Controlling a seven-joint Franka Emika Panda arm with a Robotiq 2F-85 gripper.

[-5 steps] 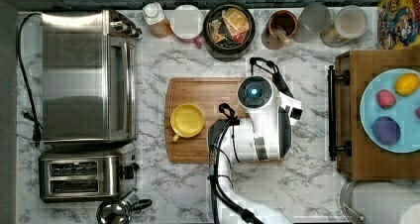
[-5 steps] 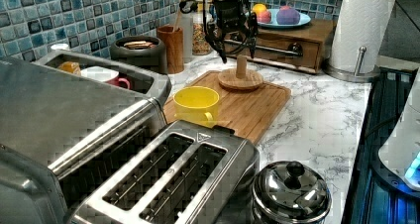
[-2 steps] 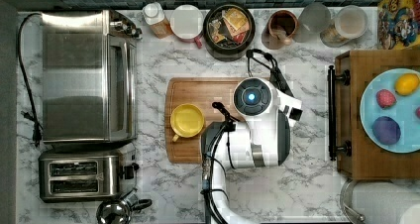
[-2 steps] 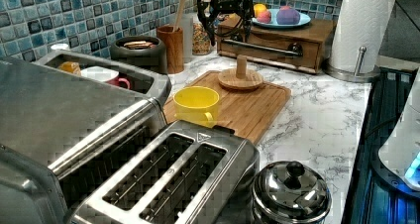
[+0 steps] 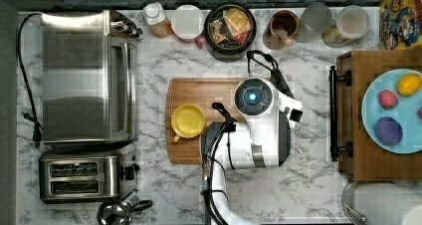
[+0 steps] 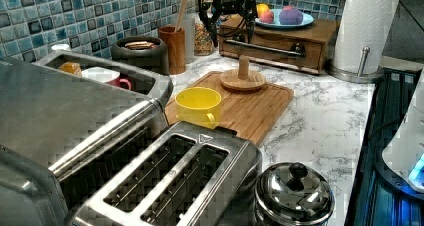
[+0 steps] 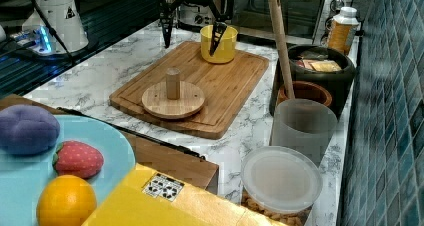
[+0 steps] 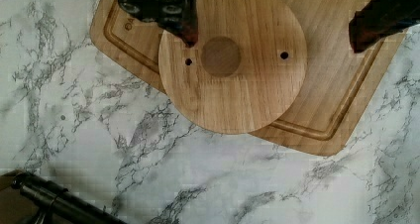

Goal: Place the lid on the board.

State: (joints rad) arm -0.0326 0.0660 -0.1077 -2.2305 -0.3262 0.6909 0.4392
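Observation:
The lid [image 7: 182, 103], a round wooden disc with an upright knob, lies flat on the board [image 7: 235, 81] near one corner, over the groove. It also appears as the lid [image 6: 235, 81] and the lid [image 8: 237, 95]. My gripper [image 7: 190, 38] hangs open well above it, fingers spread wide and holding nothing. The gripper [image 6: 229, 22] is clear of the knob, and in the wrist view the gripper [image 8: 277, 33] straddles the lid from above. From the top view my arm covers the lid, leaving part of the board [image 5: 199, 93] in sight.
A yellow cup [image 5: 188, 121] stands on the board's other end. A dark wooden tray [image 5: 370, 160] with a blue fruit plate sits at the top view's right. Jars and pots [image 5: 230, 25] line the tiled wall. A toaster oven [image 5: 84, 75], toaster [image 5: 79, 177] and steel pot [image 6: 292, 198] are nearby.
My gripper, already above the lid's knob a second ago, has risen straight up and away from it. The lid stays put on the board.

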